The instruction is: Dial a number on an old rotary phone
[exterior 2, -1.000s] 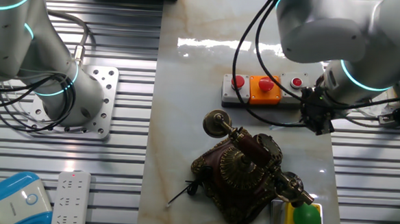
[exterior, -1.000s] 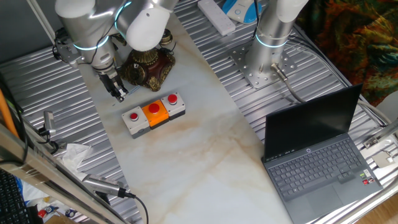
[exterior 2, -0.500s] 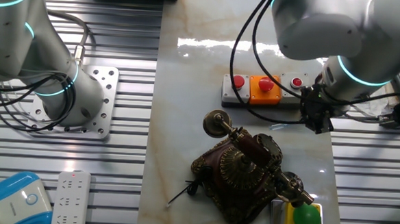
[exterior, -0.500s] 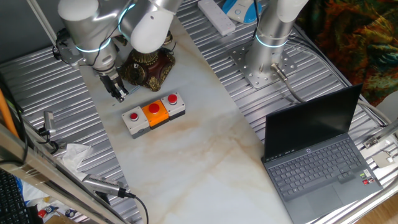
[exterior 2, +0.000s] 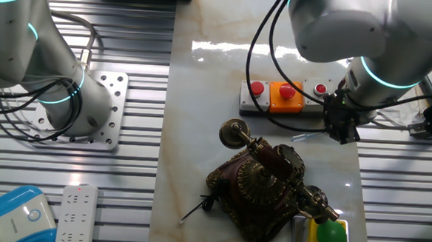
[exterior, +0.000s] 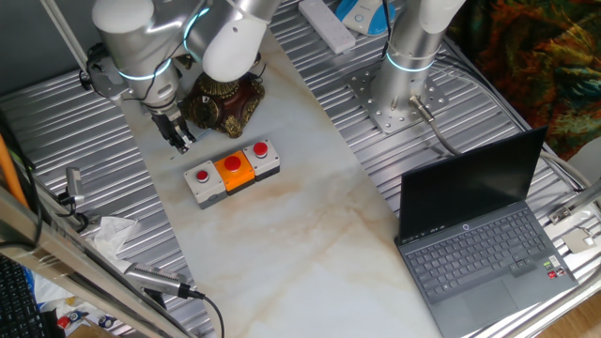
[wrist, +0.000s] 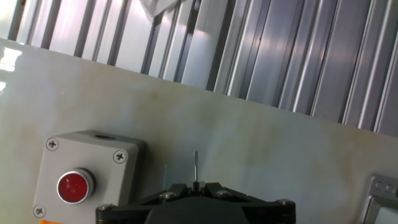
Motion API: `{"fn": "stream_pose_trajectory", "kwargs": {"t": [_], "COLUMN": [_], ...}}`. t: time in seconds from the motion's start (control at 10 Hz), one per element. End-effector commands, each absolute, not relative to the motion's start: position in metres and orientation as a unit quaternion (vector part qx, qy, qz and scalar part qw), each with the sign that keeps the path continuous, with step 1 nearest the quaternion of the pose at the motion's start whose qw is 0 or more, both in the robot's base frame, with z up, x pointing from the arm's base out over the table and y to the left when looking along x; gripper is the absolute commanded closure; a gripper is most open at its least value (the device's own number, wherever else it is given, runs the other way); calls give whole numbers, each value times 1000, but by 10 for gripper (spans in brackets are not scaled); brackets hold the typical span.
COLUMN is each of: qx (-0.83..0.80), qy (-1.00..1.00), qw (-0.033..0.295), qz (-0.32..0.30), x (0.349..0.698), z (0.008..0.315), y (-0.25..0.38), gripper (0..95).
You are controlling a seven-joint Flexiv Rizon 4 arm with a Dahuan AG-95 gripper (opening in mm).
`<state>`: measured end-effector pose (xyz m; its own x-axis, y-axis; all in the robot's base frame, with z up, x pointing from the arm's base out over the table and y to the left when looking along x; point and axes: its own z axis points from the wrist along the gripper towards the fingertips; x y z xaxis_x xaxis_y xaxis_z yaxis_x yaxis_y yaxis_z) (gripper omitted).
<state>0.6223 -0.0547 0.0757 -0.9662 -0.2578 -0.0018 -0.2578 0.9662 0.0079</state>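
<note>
a grey button box point(exterior: 231, 172) with red and orange buttons sits just beside the jaws. an open laptop point(exterior: 479, 235) lies well apart from them, and a green push button is mounted on a yellow box.

Marble tabletop point(exterior: 310, 225), rotary phone point(exterior 2: 261, 184), button box point(exterior: 230, 172), laptop point(exterior: 484, 239)

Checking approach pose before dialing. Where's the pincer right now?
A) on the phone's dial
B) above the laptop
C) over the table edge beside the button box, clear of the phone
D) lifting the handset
C: the pincer hangs by the end of the button box, apart from the phone, whose handset sits in its cradle.
</note>
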Motion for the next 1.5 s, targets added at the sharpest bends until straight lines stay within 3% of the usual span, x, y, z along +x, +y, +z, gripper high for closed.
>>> {"fn": "stream_pose_trajectory", "kwargs": {"t": [0.1,1.5], "qx": [-131,-112], "qy": [991,993], "qw": [1,-17], "qz": [2,-15], "x": [622,610], "z": [75,81], "y": [-55,-41], "gripper": [950,950]}}
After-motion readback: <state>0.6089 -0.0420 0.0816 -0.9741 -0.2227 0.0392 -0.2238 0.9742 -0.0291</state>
